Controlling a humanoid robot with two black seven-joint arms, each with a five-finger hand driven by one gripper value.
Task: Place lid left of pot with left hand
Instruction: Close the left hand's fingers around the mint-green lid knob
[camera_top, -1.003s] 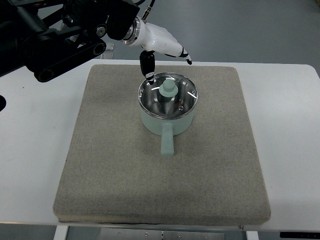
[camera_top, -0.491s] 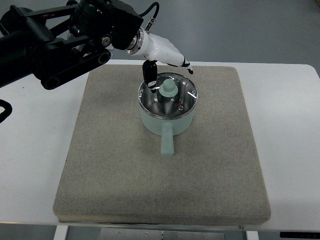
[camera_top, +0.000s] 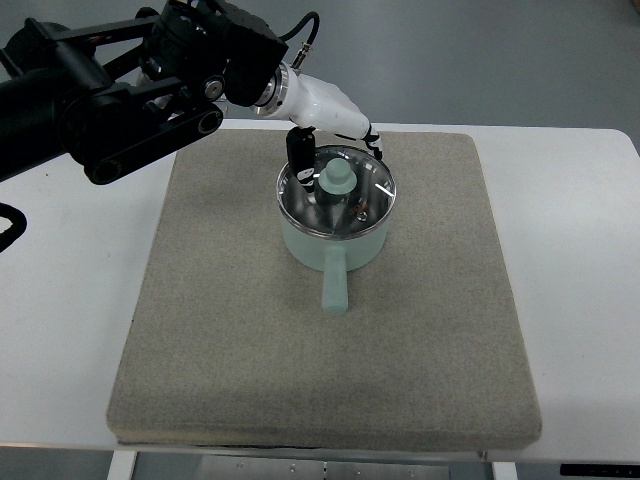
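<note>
A pale green pot (camera_top: 334, 240) with a straight handle pointing toward me sits on the grey mat (camera_top: 230, 330). Its glass lid (camera_top: 337, 190), with a green knob (camera_top: 336, 178), rests on the pot. My left hand (camera_top: 335, 135), white with black fingers, hovers at the lid's far edge. Its thumb (camera_top: 299, 152) hangs down just left of the knob, and another finger (camera_top: 374, 146) reaches over the lid's far right rim. The fingers are spread and hold nothing.
The mat lies on a white table (camera_top: 580, 230). My black left arm (camera_top: 110, 90) crosses the upper left corner. Bare mat stretches left of the pot.
My left hand has come down a little, still at the lid's far rim. Pot and lid have not moved.
</note>
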